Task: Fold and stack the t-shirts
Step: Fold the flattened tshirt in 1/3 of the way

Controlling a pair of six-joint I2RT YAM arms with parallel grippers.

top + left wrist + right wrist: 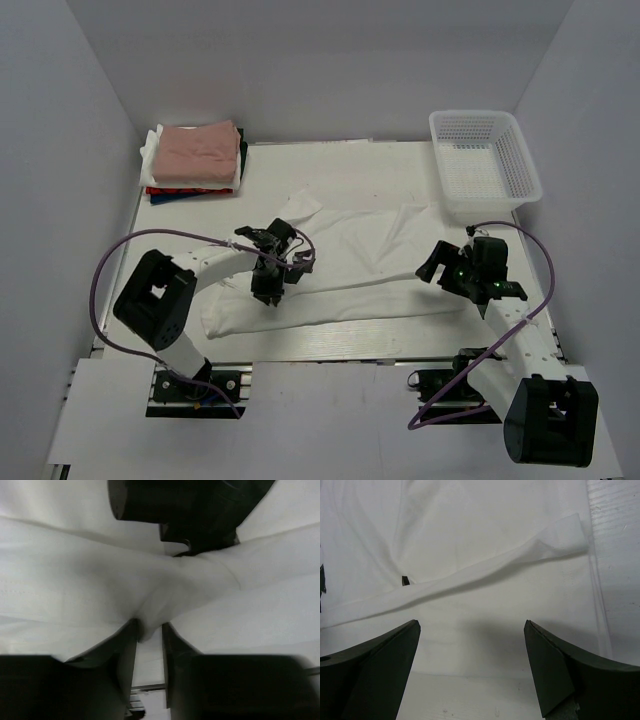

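A large white t-shirt (360, 255) lies spread and partly folded across the middle of the table. My left gripper (268, 297) is down on its left part and is shut on a pinch of the white cloth (148, 622). My right gripper (432, 270) is open and empty, just above the shirt's right edge (485, 595). A stack of folded shirts sits at the far left, with a dusty-pink one (198, 152) on top and white, red and dark ones under it. A small black mark shows on the white shirt.
A white plastic mesh basket (484, 163) stands at the far right corner. The table's near edge (340, 345) runs just below the shirt. Grey walls close in the left, right and back sides.
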